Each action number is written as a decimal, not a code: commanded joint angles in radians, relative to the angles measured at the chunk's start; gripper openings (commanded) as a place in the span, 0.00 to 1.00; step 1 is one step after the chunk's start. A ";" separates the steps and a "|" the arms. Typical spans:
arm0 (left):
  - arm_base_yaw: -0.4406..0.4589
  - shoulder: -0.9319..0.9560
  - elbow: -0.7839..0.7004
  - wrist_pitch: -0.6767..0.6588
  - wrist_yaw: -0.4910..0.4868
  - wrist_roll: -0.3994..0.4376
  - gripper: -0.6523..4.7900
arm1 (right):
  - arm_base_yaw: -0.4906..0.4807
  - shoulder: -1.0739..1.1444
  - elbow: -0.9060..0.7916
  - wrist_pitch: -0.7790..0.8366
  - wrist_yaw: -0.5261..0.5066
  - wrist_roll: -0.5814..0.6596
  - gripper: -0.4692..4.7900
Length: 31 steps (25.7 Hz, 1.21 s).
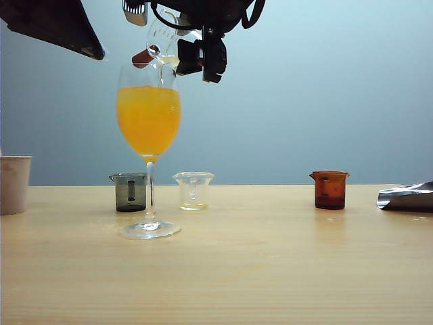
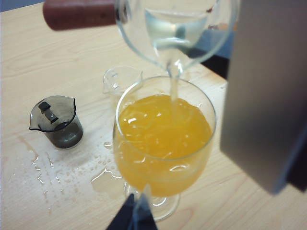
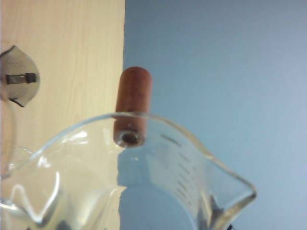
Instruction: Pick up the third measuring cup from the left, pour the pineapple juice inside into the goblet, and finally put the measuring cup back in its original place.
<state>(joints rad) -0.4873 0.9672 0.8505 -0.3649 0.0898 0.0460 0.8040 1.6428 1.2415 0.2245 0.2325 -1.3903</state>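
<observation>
The right end effector, closed around the light, slippery, fragile third measuring cup, tips it over the goblet; the left end effector is shut on nothing

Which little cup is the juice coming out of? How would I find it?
Find the tall goblet full of orange juice on the wooden table. Right above its rim, the right end effector tips the third measuring cup. Unlike the grey cup, clear cup and amber cup standing below, it's airborne with a reddish-brown handle.
</observation>
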 commanded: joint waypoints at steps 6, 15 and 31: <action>0.000 -0.002 0.008 0.020 -0.001 0.010 0.11 | 0.008 -0.010 0.008 0.071 0.016 -0.065 0.40; 0.000 -0.002 0.008 0.021 0.000 0.033 0.11 | 0.026 -0.011 0.008 0.072 0.031 -0.218 0.40; 0.000 -0.002 0.008 0.023 -0.008 0.032 0.11 | 0.025 -0.012 0.008 0.102 -0.026 -0.108 0.40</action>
<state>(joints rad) -0.4873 0.9672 0.8505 -0.3561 0.0875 0.0750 0.8280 1.6417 1.2430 0.2913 0.2119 -1.5635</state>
